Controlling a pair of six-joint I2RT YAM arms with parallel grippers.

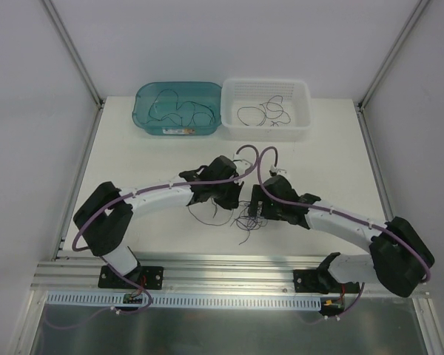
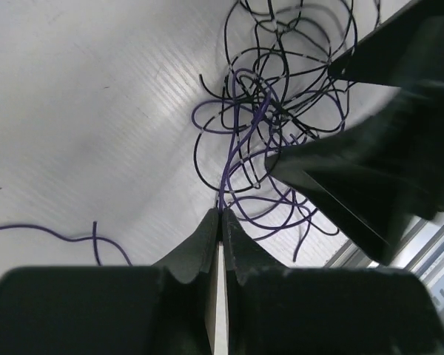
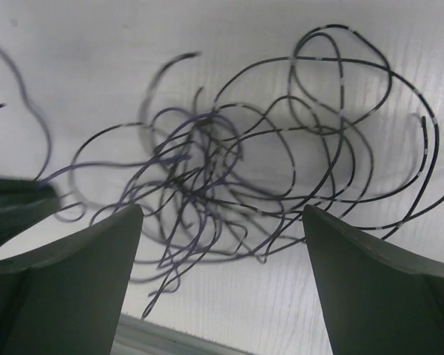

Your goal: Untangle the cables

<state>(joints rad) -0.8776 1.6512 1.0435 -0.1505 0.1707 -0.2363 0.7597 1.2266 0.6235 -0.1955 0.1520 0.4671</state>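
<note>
A tangle of thin black and purple cables (image 1: pixel 246 220) lies on the white table near its front edge, between my two grippers. My left gripper (image 1: pixel 226 198) is at the pile's left side. In the left wrist view its fingertips (image 2: pixel 220 213) are pressed together on a purple cable (image 2: pixel 233 148) that runs up into the tangle (image 2: pixel 281 89). My right gripper (image 1: pixel 257 211) is at the pile's right side. In the right wrist view it (image 3: pixel 222 218) stands wide open just above the tangle (image 3: pixel 214 170), with nothing between its fingers.
At the back stand a teal bin (image 1: pixel 179 131) and a white basket (image 1: pixel 266 133), each holding loose cables. A separate purple cable (image 2: pixel 52 233) lies left of the left gripper. The aluminium rail (image 1: pixel 229 266) runs along the table's front edge close to the pile.
</note>
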